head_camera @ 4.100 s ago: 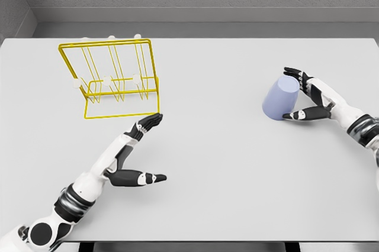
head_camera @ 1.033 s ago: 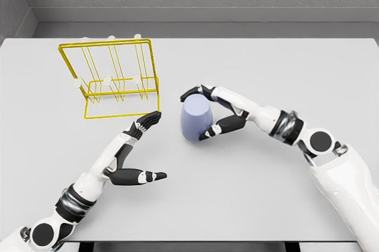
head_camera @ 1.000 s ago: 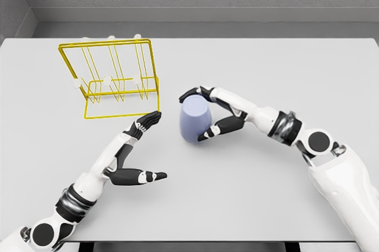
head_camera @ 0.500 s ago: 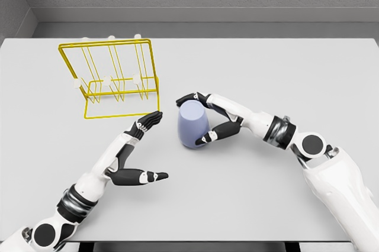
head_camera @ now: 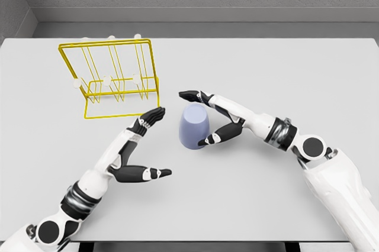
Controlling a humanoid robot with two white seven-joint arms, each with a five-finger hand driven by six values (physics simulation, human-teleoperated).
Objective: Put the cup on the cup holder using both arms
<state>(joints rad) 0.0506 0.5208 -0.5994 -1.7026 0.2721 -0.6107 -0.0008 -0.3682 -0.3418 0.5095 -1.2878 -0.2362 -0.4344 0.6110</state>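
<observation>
A: Cup [head_camera: 194, 127] — where?
B: Standing on the table [head_camera: 284, 68], mid-front, wide end down. The yellow rack [head_camera: 112, 79] sits apart, back left.
A: Right hand [head_camera: 212, 117]?
B: Spread around the cup; thumb near its base, fingers reaching past the top. Looks loosened, not gripping.
A: Left hand [head_camera: 139, 148]?
B: Open, holding nothing, just left of the cup, fingertips close to the rack's front corner.

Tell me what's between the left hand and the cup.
Nothing: in the head view only bare table separates the open left hand from the lavender cup.
</observation>
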